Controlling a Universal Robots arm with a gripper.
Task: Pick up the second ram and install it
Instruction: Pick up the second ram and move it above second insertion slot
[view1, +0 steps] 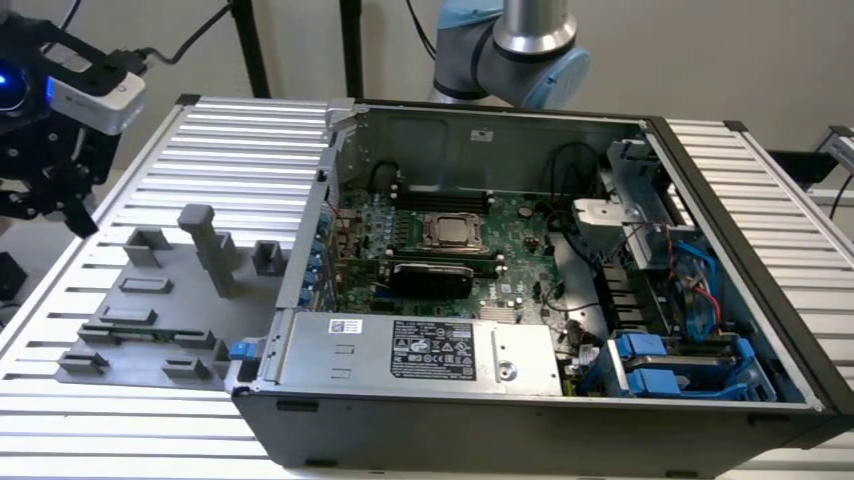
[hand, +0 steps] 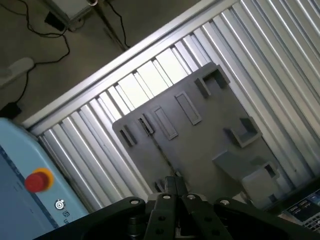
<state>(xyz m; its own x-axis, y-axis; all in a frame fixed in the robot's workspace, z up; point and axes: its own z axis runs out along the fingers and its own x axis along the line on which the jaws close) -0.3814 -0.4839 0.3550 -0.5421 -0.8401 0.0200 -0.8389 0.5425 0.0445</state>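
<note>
Exterior view puts the second ram (view1: 134, 334) closest to me of what matters. It lies low in a slotted block at the front of the grey holder plate (view1: 180, 300). Its long axis runs with the plate's front edge, one end toward the exterior view's left and the other toward its right. From the wrist camera I see it nearly edge-on, as a thin dark line across the plate. I cannot tell from either picture which face is up.

Small grey holder blocks (view1: 80, 362) sit just beside it at the front and at its ends. A little further back, toward the exterior view's right, a tall grey post (view1: 207, 250) stands upright on the plate. The side wall of the open computer case (view1: 320, 240) rises just past the plate's right edge. Inside the case, the motherboard (view1: 514, 215) lies flat behind the power supply (view1: 427, 350). The ribbed table (view1: 240, 130) carries all of it, and the room I have to work in is above the plate.

Furthest back, at the exterior view's upper left, the gripper (hand: 175, 186) hangs high over the table's edge, well apart from the ram. Its fingertips (hand: 170, 184) meet with barely a seam between them. They are closed on nothing and touch nothing.
</note>
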